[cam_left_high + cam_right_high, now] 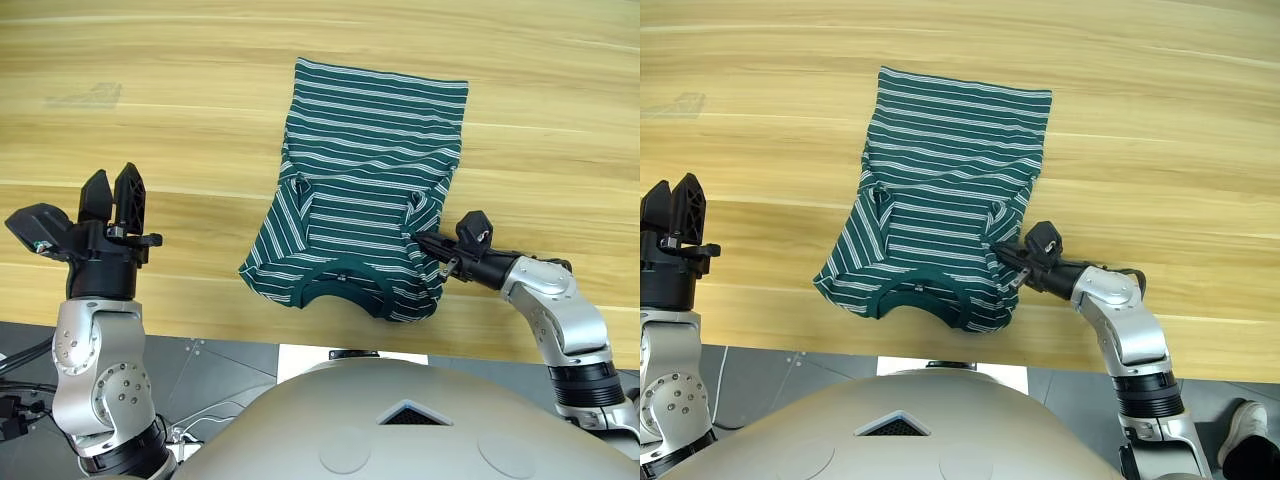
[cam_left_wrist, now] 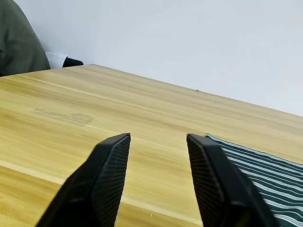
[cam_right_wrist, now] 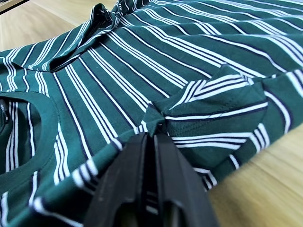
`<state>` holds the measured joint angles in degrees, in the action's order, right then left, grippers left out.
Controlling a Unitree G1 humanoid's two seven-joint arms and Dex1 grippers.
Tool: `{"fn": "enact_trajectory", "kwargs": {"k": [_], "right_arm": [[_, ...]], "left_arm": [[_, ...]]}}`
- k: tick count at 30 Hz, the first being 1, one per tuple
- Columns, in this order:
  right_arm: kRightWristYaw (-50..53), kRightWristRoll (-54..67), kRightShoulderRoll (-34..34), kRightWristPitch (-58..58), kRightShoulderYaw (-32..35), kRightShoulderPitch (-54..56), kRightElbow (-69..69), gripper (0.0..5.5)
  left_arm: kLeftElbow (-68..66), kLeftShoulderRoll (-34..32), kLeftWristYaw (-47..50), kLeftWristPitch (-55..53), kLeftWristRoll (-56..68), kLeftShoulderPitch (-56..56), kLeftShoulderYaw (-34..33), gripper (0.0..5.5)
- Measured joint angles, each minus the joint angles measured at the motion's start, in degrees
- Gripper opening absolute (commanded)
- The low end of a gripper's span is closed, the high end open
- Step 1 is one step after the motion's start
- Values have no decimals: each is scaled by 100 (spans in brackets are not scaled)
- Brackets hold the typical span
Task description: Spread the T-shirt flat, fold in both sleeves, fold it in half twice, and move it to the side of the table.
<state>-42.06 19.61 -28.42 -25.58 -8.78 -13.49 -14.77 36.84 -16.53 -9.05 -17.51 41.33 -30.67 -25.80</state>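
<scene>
A dark green T-shirt (image 1: 370, 170) with white stripes lies on the wooden table (image 1: 180, 120), collar toward me and hem at the far side. Both sleeves are tucked in over the body, leaving small puckers at each side. My right gripper (image 1: 422, 240) lies low at the shirt's right shoulder edge and is shut on a fold of the cloth (image 3: 152, 137) there. My left gripper (image 1: 112, 185) is held level and open near the table's front left, well apart from the shirt's left corner (image 1: 250, 272). Its two fingers (image 2: 111, 161) hold nothing.
A faint taped patch (image 1: 85, 97) marks the table at the far left. The table's front edge (image 1: 200, 325) runs just below the collar. Bare wood stretches wide to the left and right of the shirt (image 1: 950, 170) and beyond its hem.
</scene>
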Motion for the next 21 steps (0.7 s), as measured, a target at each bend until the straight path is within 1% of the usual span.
{"fn": "enact_trajectory", "kwargs": {"k": [1,2,3,4,6,8,11,13,14,15,17,18,19,21], "right_arm": [[-43,31,-16,-14,3,-2,-10,95],[-283,360,-65,-170,64,-60,-183,120],[-506,715,-88,-303,140,-120,-338,137],[-934,1403,-173,-520,302,-236,-656,156],[-1316,2129,-265,-808,555,-330,-906,162],[-1416,2629,-278,-1012,842,-335,-916,162],[-1437,2765,-309,-1097,900,-359,-918,162],[-1144,1905,-347,-372,899,-310,-721,162],[-810,1187,-364,229,883,-189,-428,162],[-456,382,-384,964,870,-30,-48,162],[-140,-125,-389,1644,967,150,297,162],[16,-512,-407,2306,1049,253,530,162],[121,-754,-479,2740,1064,302,675,162],[274,-1437,-782,4073,1074,324,1139,162]], "left_arm": [[-2,7,-4,0,-19,-4,2,224],[-13,29,-29,2,-71,-5,19,224],[-26,41,-44,3,-75,-3,40,224],[-44,65,-61,4,-92,-6,50,224],[-61,96,-112,6,-121,-3,106,224],[-61,100,-205,10,-183,-2,221,224],[-60,100,-318,15,-336,-1,377,224],[-57,-59,-482,114,-780,-33,500,224],[-67,-287,-641,295,-1210,-91,579,224],[-173,-650,-844,589,-1822,-170,657,224],[-589,-1285,-952,1144,-2912,-216,716,224],[-991,-1802,-1082,1632,-3616,-231,755,224],[-1195,-2069,-1171,1871,-3898,-228,776,224],[-1755,-2762,-1315,2592,-4732,-156,937,224]]}}
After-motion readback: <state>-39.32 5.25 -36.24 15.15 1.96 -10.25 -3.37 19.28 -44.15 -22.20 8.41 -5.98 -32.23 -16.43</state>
